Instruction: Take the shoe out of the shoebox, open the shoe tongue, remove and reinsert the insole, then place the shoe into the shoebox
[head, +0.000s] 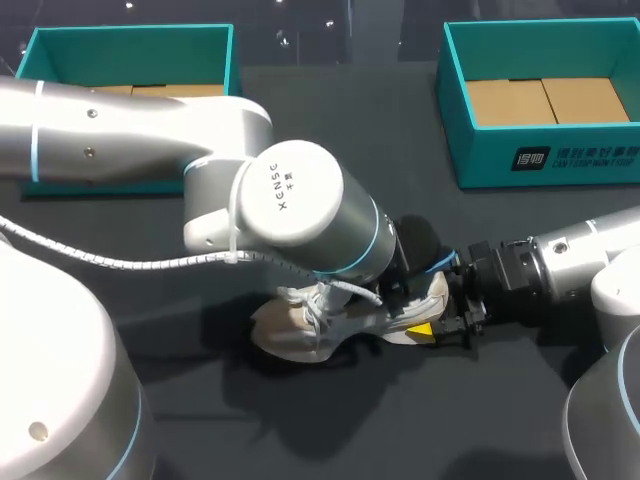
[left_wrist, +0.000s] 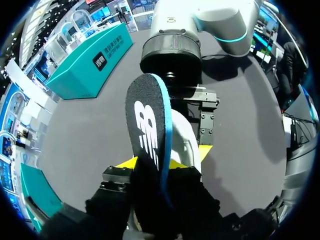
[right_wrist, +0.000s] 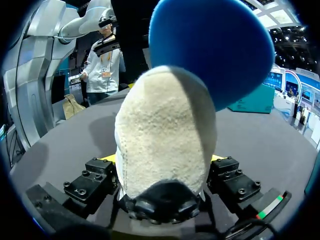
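A beige and white shoe (head: 300, 325) lies on the dark table, mostly under my left arm. My right gripper (head: 445, 315) is shut on its heel; in the right wrist view the fuzzy heel (right_wrist: 165, 145) fills the space between that gripper's (right_wrist: 162, 162) fingers. A black insole (left_wrist: 147, 130) with a blue edge sticks up out of the shoe's heel (left_wrist: 187, 142). My left gripper (left_wrist: 155, 165) is shut on the insole's lower part, yellow tips on both sides. The insole's blue underside (right_wrist: 210, 45) rises above the heel. In the head view only the insole's top (head: 425, 245) shows.
A teal shoebox (head: 540, 165) (left_wrist: 95, 62) stands open at the back right, cardboard on its floor, also seen ahead of the left gripper. A second teal box (head: 130, 40) stands at the back left, partly behind my left arm.
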